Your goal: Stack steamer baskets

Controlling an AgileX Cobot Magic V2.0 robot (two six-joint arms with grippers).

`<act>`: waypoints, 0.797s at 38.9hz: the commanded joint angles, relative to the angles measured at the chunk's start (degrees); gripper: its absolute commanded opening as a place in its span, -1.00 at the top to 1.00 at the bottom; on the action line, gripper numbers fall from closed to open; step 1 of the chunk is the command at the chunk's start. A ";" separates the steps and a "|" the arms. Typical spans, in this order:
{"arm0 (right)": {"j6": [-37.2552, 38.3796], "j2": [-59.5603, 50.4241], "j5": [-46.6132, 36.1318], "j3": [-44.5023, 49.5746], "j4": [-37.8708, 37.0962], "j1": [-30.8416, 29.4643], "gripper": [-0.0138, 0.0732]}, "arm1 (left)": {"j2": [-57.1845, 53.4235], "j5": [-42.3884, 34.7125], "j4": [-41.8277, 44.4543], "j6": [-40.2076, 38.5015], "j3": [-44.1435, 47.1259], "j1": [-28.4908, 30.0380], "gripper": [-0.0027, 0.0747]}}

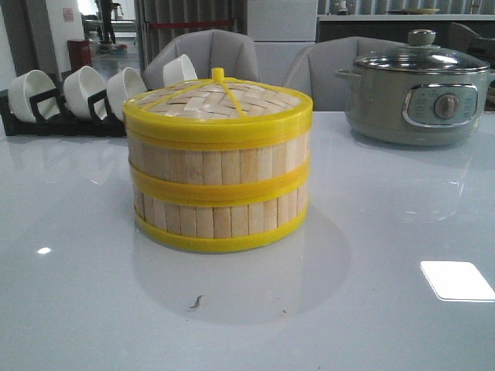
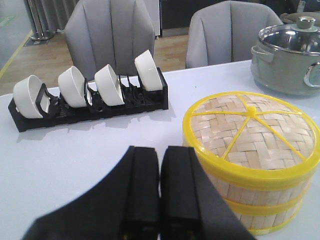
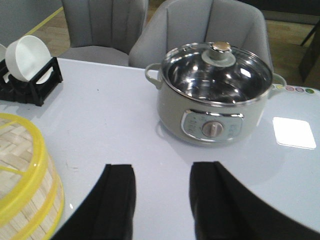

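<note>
The white bench (image 1: 371,309) carries the steamer baskets (image 1: 220,197) at its middle: two stacked rounds of pale bamboo slats banded by yellow rims, capped by a woven lid (image 1: 220,100). The left claw (image 2: 159,187) is pressed closed and empty; the right claw (image 3: 162,200) gapes, holding nothing.

Steamer baskets (image 1: 219,193): pale bamboo slats up & down, w/ yellow rims. Lid (image 1: 219,100) on top: woven tan criss-cross, yellow rim, yellow spokes & knob. Left gripper (image 2: 159,187) is black, right gripper (image 3: 162,197) black too. Pot (image 3: 215,100) past the right gripper: grey-green, shiny silver inside. Bowls (image 2: 107,82) white, in a black rack (image 2: 95,105). Table (image 1: 371,309) shiny pale blue-white.
</note>
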 commanded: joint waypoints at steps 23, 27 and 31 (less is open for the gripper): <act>-0.05 -29.60 -14.77 30.38 1.21 -9.84 0.56 | 0.00 -4.55 -0.45 -0.69 -1.63 0.13 0.69; -0.05 -29.60 -14.71 30.38 1.21 -9.84 0.56 | 0.00 -4.55 -0.45 -0.69 -1.63 0.13 0.69; -0.05 -29.60 -14.71 30.38 1.21 -9.79 0.56 | 0.00 -4.55 -0.45 -0.69 -1.63 0.13 0.69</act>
